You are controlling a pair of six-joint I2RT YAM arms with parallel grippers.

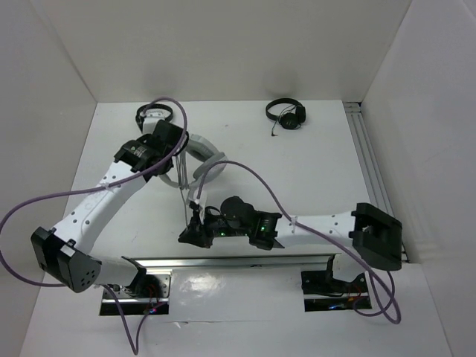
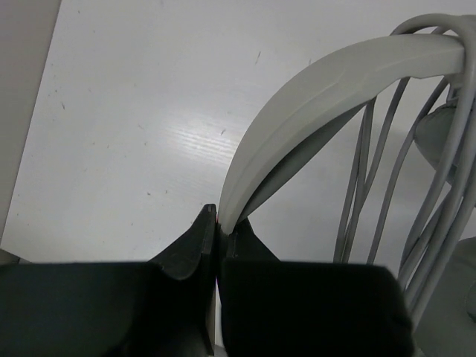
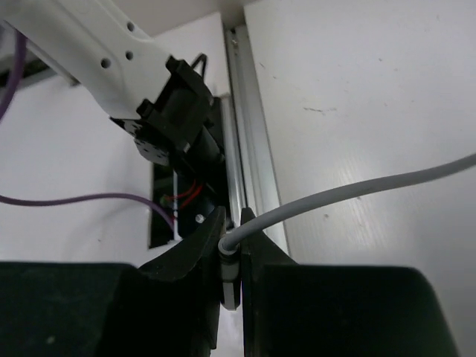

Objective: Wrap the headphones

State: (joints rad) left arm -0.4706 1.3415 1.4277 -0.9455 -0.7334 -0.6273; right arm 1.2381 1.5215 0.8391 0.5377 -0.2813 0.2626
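The white and light-grey headphones (image 1: 207, 149) are at the back left of the table, and my left gripper (image 1: 178, 145) holds them by the headband. In the left wrist view the gripper (image 2: 217, 216) is shut on the end of the curved headband (image 2: 335, 82). Several turns of pale cable (image 2: 401, 186) hang across the band beside an earcup (image 2: 439, 134). My right gripper (image 1: 192, 227) is near the front middle. In the right wrist view it (image 3: 232, 223) is shut on the cable's plug (image 3: 230, 256), and the cable (image 3: 357, 190) runs off to the right.
A small black pair of headphones (image 1: 286, 113) lies at the back centre, and another black pair (image 1: 151, 115) shows partly behind the left arm. An aluminium rail (image 1: 238, 262) runs along the near edge, another (image 1: 372, 171) along the right wall. Purple arm cables (image 1: 253, 178) loop over the table.
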